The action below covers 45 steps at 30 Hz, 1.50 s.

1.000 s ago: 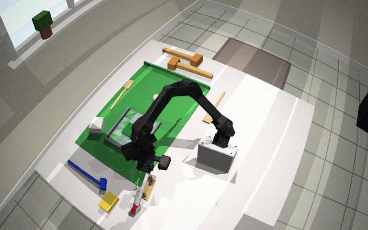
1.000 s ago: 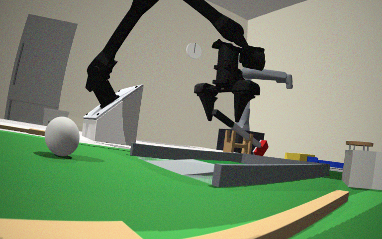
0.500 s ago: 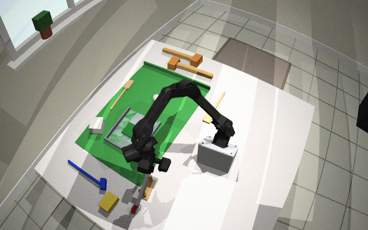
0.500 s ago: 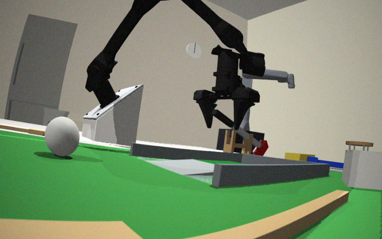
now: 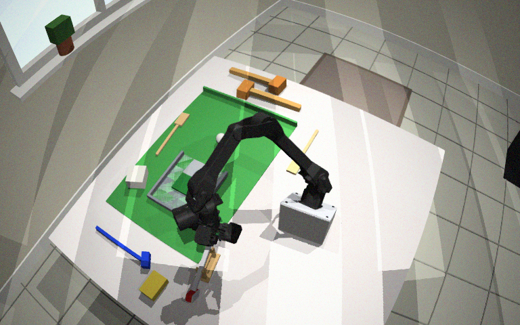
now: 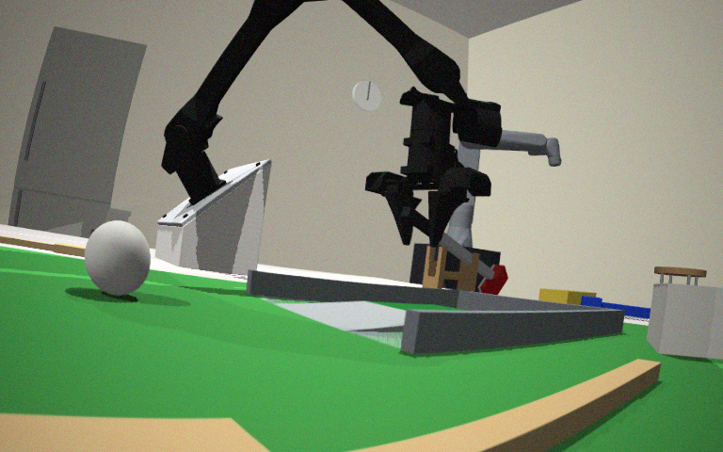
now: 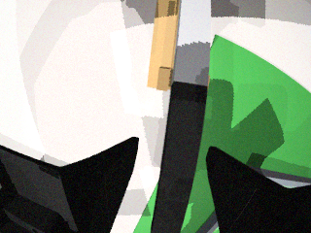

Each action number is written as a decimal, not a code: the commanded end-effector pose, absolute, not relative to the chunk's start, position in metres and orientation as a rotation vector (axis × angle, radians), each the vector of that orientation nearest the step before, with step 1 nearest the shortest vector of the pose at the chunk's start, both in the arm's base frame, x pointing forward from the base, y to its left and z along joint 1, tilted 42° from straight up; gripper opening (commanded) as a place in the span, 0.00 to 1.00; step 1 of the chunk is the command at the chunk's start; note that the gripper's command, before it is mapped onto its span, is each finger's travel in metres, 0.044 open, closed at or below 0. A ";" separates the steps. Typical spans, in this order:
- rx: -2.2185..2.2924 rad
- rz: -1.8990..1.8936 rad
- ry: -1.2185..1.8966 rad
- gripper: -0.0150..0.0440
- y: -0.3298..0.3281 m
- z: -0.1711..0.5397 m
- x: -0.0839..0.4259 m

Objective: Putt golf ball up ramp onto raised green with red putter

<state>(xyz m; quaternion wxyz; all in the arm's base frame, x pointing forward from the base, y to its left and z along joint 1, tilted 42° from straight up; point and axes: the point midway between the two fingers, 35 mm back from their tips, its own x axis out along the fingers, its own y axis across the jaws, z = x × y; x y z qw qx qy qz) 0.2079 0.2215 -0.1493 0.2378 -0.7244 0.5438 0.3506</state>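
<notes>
The red putter leans on a wooden stand. Its red head is low, and its grey shaft slopes up to a black handle. My gripper is partly open around the handle, with gaps to both fingers in the wrist view. The white golf ball rests on the green mat. The light grey ramp leads to the raised green, partly hidden by the arm.
Grey walls flank the ramp. A white block stands beside them. A blue mallet and a yellow block lie near the stand. Wooden mallets lie beyond the mat, and a wooden club lies on it.
</notes>
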 end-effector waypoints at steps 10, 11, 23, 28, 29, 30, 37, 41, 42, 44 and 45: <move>-1.984 0.961 1.490 0.26 0.222 -0.149 0.208; -1.984 0.961 1.490 0.25 0.222 -0.148 0.208; -1.982 0.966 1.489 0.25 0.265 -0.102 0.199; -1.982 0.967 1.490 0.25 0.283 -0.077 0.192; -1.982 0.967 1.490 0.25 0.284 -0.074 0.191; -1.982 0.967 1.490 0.25 0.285 -0.073 0.191; -1.906 0.900 1.495 0.25 0.270 -0.059 0.215; -1.826 0.835 1.500 0.25 0.258 -0.040 0.234; -1.806 0.819 1.501 0.25 0.254 -0.035 0.238; -1.766 0.785 1.503 0.25 0.247 -0.025 0.247; -1.746 0.768 1.504 0.25 0.243 -0.021 0.251</move>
